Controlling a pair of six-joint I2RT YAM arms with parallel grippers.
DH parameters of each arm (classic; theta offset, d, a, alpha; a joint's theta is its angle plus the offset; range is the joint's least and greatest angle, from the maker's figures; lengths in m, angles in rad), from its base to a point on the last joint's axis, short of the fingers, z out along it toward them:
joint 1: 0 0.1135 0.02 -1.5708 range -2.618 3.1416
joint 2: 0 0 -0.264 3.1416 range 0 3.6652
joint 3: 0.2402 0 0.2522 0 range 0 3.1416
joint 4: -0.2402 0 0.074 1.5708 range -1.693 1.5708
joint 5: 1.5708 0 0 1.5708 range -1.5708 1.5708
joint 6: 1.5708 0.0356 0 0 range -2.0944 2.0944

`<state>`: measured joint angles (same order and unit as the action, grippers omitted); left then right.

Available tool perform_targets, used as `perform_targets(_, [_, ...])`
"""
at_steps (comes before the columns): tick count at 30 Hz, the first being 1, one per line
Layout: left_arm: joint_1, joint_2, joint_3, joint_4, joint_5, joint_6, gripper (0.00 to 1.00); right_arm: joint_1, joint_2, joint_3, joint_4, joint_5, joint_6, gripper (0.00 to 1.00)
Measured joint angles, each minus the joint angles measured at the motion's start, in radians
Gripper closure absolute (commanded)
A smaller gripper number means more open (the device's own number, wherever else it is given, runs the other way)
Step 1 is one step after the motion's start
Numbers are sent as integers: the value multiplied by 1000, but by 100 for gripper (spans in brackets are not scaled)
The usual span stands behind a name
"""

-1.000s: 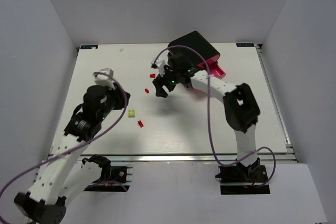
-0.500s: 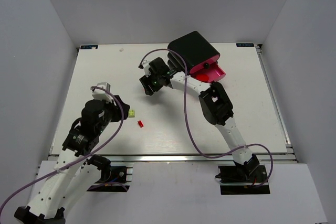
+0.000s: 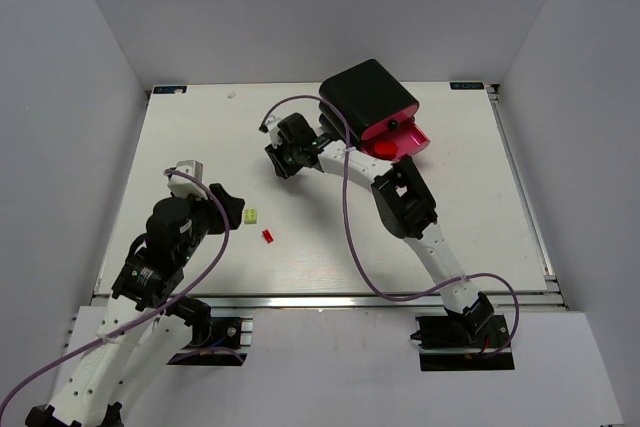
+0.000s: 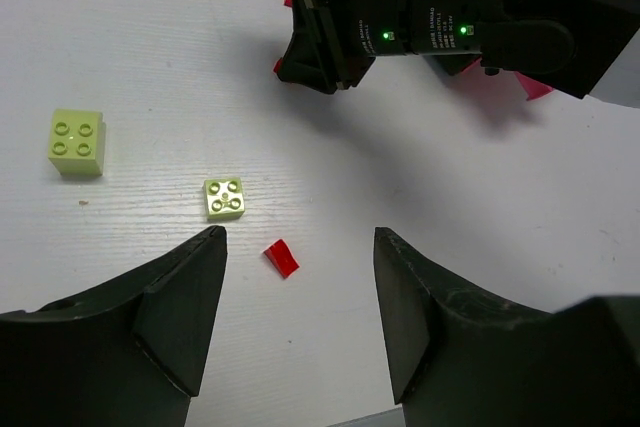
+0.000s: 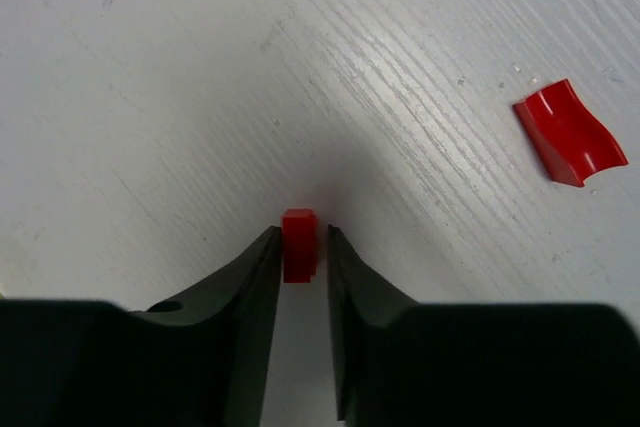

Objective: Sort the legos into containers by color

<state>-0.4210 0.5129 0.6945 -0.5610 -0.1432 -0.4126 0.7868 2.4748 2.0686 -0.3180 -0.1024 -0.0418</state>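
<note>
Only my right wrist view shows the red lego [image 5: 298,245] pinched between the close-set fingers of my right claw [image 3: 279,161], low on the counter [image 3: 180,147] toward its far edge, while my left claw [image 4: 300,239] gapes wide and empty above a loose red lego [image 4: 281,258] nearer the near edge.

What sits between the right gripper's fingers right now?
A small red brick stands on the table between the fingers of the right gripper, which flank it closely; contact is unclear. The right wrist view shows it.
</note>
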Motion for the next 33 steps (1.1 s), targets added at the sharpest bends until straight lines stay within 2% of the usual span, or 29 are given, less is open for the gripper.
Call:
perform_targets(1, [0,0,0,0,0,0,30,0,2,2,4,0,-2,77])
perform_targets(2, [0,0,0,0,0,0,30,0,3,2,6,2,-3,88])
perform_targets(4, [0,-1,0,1,1,0,30,0,3,2,8,3,-6,99])
perform_targets(9, [0,3,-23,34,67,-3,29,0,-30,-69,70,-6,-18,100])
perform_targets(12, [0,63,-47,66,171,-44,39,-3,-140,-235,86,-40,-34,100])
perform_targets(17, [0,207,-154,120,304,-187,39,-16,-543,-632,69,-119,-72,100])
perform_targets(18, [0,219,-179,116,313,-212,32,-21,-624,-670,67,-129,-77,100])
perform_targets(22, [0,253,-222,98,322,-280,30,-58,-979,-791,97,-146,-109,100])
perform_targets(25, [0,299,-226,117,323,-305,27,-102,-1146,-826,92,-89,-127,100])
perform_targets(29, [0,354,-247,143,307,-326,25,-198,-1190,-870,92,0,-131,100])
perform_targets(33, [0,364,-263,154,284,-338,23,-316,-1142,-956,77,74,-127,100])
